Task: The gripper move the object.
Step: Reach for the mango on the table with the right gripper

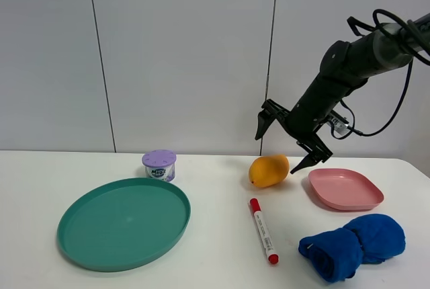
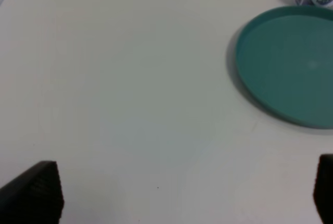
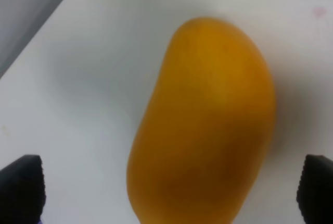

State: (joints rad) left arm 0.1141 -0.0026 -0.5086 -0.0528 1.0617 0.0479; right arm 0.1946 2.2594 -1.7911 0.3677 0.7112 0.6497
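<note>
The right gripper is hanging just above the mango, its jaws spread wide to either side of the fruit. In the wrist view its fingertips are standing clear of the skin. The mango is lying on the white table, right of the middle toward the far edge, just left of the pink plate and beyond the marker. The left gripper is hovering over the table near the green plate, fingers wide apart, gripping nothing.
</note>
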